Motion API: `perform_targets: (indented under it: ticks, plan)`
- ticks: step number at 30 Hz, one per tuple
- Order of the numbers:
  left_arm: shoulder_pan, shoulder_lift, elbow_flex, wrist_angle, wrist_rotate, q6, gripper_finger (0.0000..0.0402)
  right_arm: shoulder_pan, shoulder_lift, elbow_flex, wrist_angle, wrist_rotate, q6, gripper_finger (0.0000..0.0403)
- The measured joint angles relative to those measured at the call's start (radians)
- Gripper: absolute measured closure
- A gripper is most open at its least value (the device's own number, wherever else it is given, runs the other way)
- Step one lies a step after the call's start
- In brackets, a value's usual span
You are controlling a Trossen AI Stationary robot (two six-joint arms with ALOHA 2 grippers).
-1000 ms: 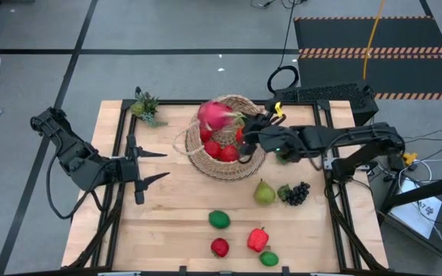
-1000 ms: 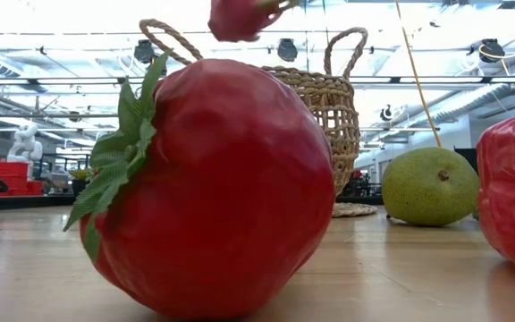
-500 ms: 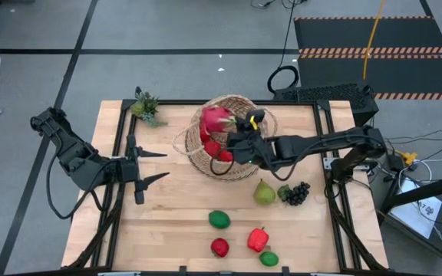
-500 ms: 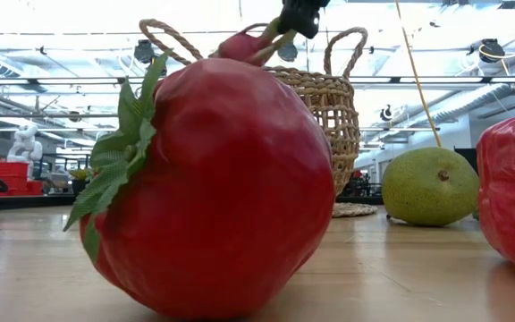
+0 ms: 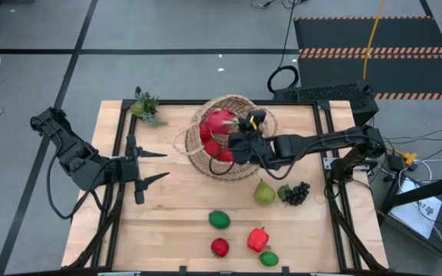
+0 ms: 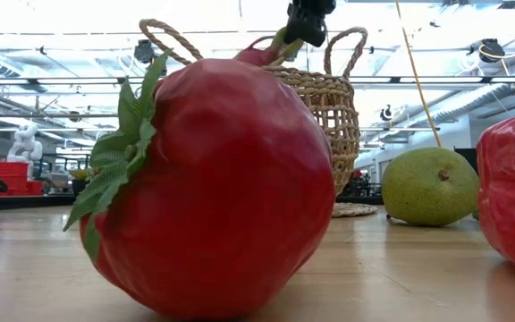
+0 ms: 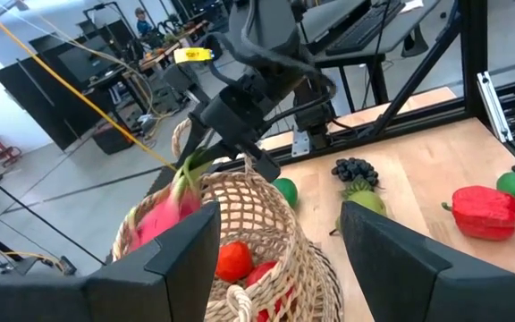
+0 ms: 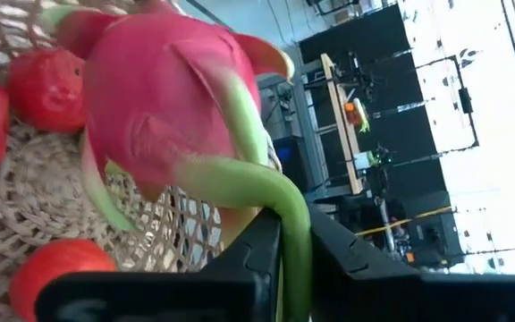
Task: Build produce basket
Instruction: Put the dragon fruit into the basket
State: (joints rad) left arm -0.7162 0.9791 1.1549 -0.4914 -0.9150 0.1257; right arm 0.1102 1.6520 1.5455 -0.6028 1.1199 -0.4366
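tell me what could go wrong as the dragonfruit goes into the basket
1. The right claw pinches only a thin green leaf of the dragonfruit; it could slip or snag on release.
2. The fruit hangs over the red produce by the basket rim and might roll out.

Little to read here: the white sheet by the right arm's base has printed characters on it in the high view
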Motion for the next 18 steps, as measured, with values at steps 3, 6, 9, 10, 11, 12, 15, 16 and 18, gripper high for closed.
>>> perform_targets:
  ticks: [3, 6, 9, 10, 11, 12, 15, 16, 18]
  plan:
    - [0.0, 0.0, 0.0, 0.002, 0.0, 0.0, 0.0167, -0.018, 0.0, 0.0, -0.016, -0.045, 0.019, 0.0373]
    - [0.0, 0.0, 0.0, 0.004, 0.0, 0.0, 0.0167, -0.037, 0.0, 0.0, -0.036, -0.11, 0.059, 0.0372]
    - [0.0, 0.0, 0.0, 0.013, 0.0, 0.0, 0.0167, -0.055, 0.0, 0.0, -0.062, -0.156, 0.082, 0.0372]
    - [0.0, 0.0, 0.0, 0.017, 0.0, 0.0, 0.0167, -0.059, 0.0, 0.0, -0.071, -0.164, 0.086, 0.0372]
    - [0.0, 0.0, 0.0, 0.018, 0.0, 0.0, 0.0167, -0.063, 0.0, 0.0, -0.079, -0.176, 0.089, 0.0372]
    - [0.0, 0.0, 0.0, 0.018, 0.0, 0.0, 0.0167, -0.066, 0.0, 0.0, -0.083, -0.183, 0.093, 0.0372]
    - [0.0, 0.0, 0.0, 0.017, 0.0, 0.0, 0.0167, -0.07, 0.0, 0.0, -0.083, -0.182, 0.097, 0.0371]
    - [0.0, 0.0, 0.0, 0.018, 0.0, 0.0, 0.0167, -0.07, 0.0, 0.0, -0.084, -0.183, 0.095, 0.0371]
    - [0.0, 0.0, 0.0, 0.017, 0.0, 0.0, 0.0167, -0.07, 0.0, 0.0, -0.094, -0.183, 0.089, 0.0368]
